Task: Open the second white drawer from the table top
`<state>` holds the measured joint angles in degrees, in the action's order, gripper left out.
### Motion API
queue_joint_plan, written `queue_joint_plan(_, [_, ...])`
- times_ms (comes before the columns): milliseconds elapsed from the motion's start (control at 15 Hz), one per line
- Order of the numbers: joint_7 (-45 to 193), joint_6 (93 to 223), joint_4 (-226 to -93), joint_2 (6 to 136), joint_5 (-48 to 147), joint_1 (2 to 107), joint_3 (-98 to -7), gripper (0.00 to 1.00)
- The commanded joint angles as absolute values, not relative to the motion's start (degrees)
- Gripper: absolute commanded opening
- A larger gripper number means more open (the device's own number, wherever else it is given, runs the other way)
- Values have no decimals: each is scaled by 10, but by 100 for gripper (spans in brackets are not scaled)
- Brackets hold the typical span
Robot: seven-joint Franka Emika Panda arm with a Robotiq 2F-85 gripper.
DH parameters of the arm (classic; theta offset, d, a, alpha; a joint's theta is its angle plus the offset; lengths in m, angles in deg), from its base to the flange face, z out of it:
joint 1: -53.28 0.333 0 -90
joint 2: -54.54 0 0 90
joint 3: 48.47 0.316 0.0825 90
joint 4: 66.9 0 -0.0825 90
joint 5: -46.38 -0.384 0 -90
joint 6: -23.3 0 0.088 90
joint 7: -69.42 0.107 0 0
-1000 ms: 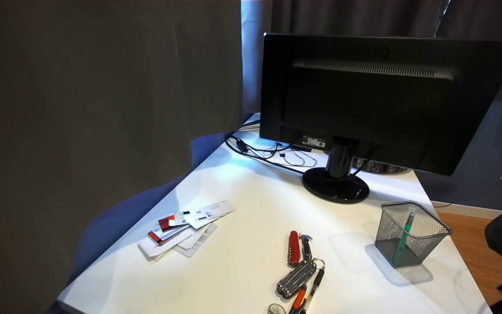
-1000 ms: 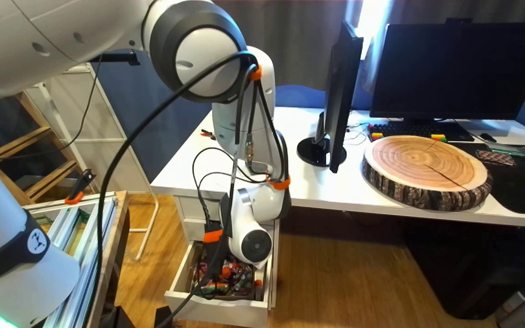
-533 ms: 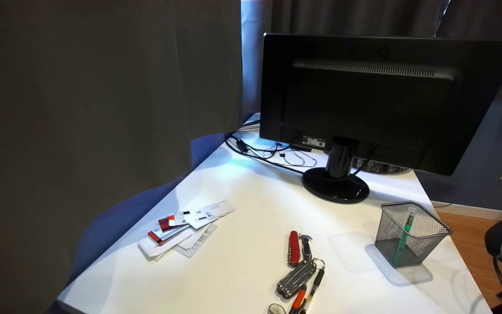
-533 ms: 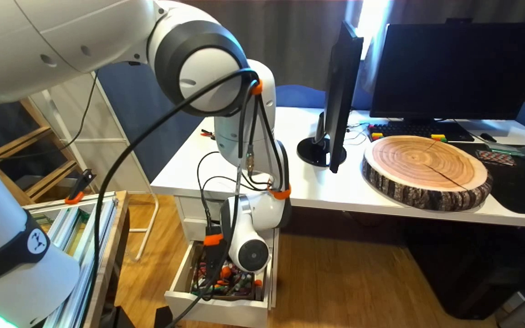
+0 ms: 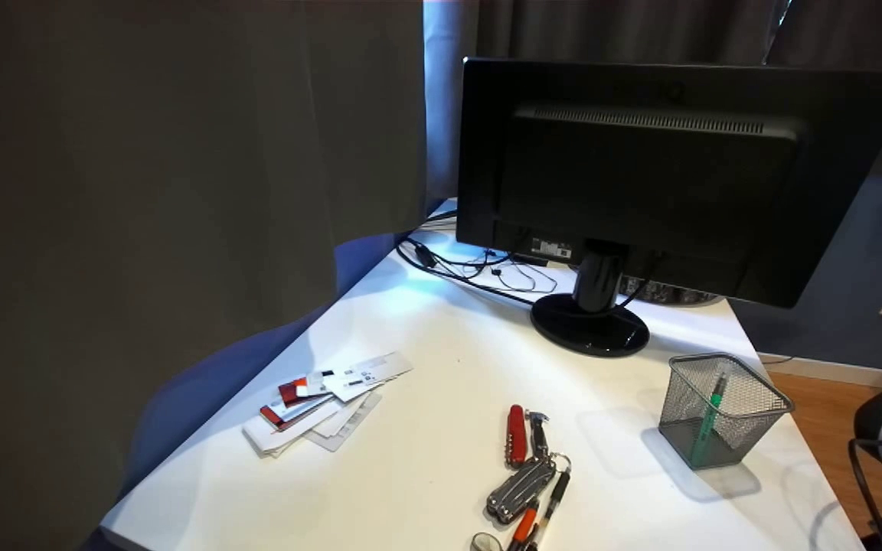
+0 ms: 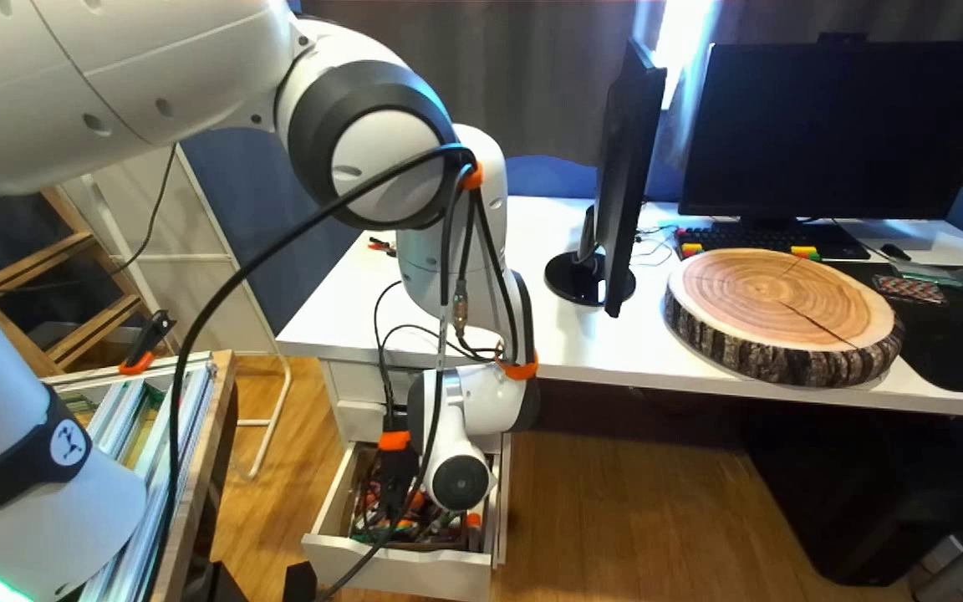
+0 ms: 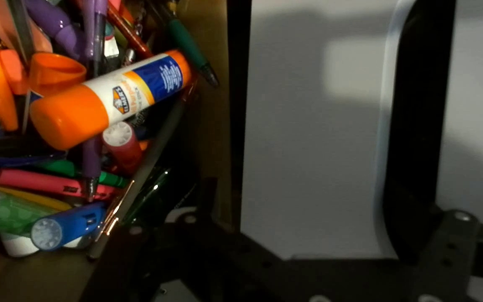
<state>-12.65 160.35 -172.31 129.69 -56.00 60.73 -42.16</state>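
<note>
The white table top shows in both exterior views; beneath it in an exterior view are a shut top drawer front and a shut second front. A lower white drawer is pulled out, full of stationery. In the wrist view a white panel, apparently a drawer front, fills the middle, with a dark gap along its rounded right edge. My gripper is open, its dark fingers wide apart on either side of this panel. Nothing shows between them but the panel. The gripper shows in one exterior view.
A glue stick and pens lie in a box left in the wrist view. A black monitor, mesh pen cup, multitool and wood slab stand or lie on the table. Frame rails stand beside the drawers.
The arm has moved downward in front of the drawers, its wrist now lower by the pulled-out drawer. The drawers and table objects have not moved.
</note>
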Motion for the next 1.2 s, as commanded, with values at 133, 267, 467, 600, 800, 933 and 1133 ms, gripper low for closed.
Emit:
queue_joint_plan(133, [-133, 1604, -1708, 1311, -610, 628, -435, 100])
queue_joint_plan(267, [-132, 1604, -1708, 1312, -622, 632, -437, 100])
queue_joint_plan(467, [-125, 1611, -1709, 1313, -621, 642, -443, 100])
queue_joint_plan(600, [-123, 1618, -1713, 1312, -625, 646, -448, 100])
queue_joint_plan(800, [-125, 1625, -1722, 1306, -634, 649, -456, 100])
queue_joint_plan(933, [-122, 1631, -1726, 1304, -639, 654, -461, 100])
queue_joint_plan(1133, [-124, 1635, -1734, 1298, -647, 661, -468, 100])
